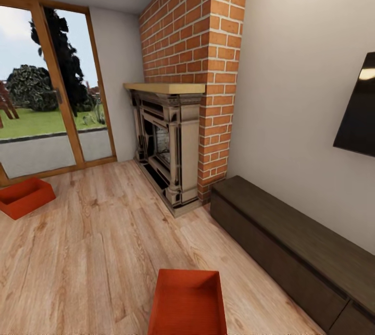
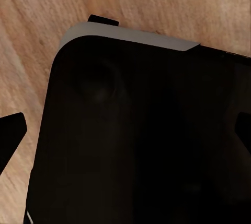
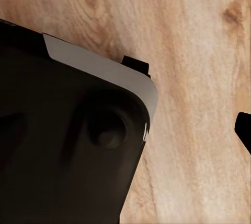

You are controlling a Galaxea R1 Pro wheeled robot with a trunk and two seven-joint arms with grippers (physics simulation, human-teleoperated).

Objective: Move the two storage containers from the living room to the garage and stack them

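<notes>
We see both storage containers, near (image 1: pixel 188 301) & far (image 1: pixel 25 197), on living-room planks; nothing moved yet. Claw states: both open.

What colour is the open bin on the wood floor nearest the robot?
Orange-red, plain and unmarked; the topless rectangular bin shows best in the head view.

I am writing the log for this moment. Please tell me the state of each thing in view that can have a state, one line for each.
Near storage container: upright on the wood floor, open top, empty, not held.
Far storage container: upright on the wood floor by the glass door, empty, not held.
Glass door: shut.
Fireplace: unlit.
Wall screen: dark, off.
</notes>
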